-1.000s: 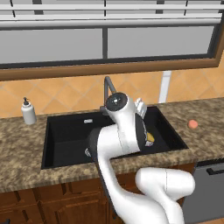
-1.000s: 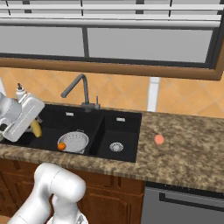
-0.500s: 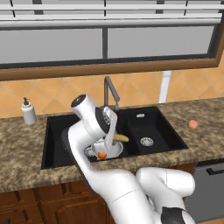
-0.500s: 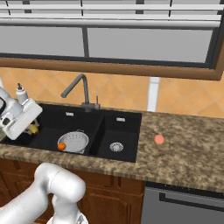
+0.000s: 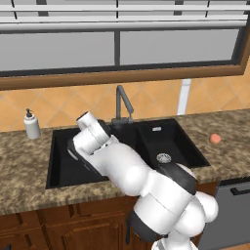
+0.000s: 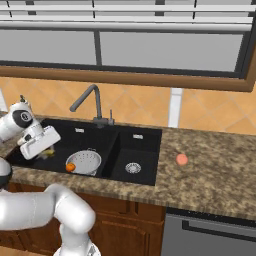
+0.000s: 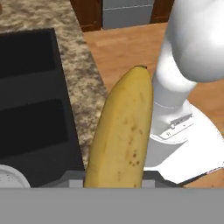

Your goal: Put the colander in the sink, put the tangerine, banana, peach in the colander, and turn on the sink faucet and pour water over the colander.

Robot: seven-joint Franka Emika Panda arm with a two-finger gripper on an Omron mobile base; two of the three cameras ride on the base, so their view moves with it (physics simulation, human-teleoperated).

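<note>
- Hand view: the banana (image 7: 122,131) rises from between the finger tips at the bottom edge and runs up the middle of the frame, yellow with small brown specks, so the gripper (image 7: 113,177) is closed on it. Beside it lie the black sink (image 7: 33,113), a strip of speckled counter (image 7: 83,83) and wooden floor (image 7: 127,43); a sliver of the white colander (image 7: 11,178) peeks in at the bottom left corner.
- Right base view: the gripper (image 6: 44,150) hangs over the left end of the sink (image 6: 90,145), with a bit of yellow banana (image 6: 48,153) showing under the white hand.
- The colander (image 6: 85,162) sits in the left basin, well to the right of the gripper, and the tangerine (image 6: 70,167) lies inside it against the left rim.
- The peach (image 6: 182,159) rests on the counter (image 6: 215,170) right of the sink, well apart from the colander.
- The faucet (image 6: 92,105) stands behind the sink, its spout angled out to the left (no water can be made out).
- Left base view: the arm (image 5: 117,166) bends across the left basin and covers most of it; the faucet (image 5: 122,105) rises behind, a soap dispenser (image 5: 32,125) stands on the counter to the left, and the peach (image 5: 215,138) lies on the right.
</note>
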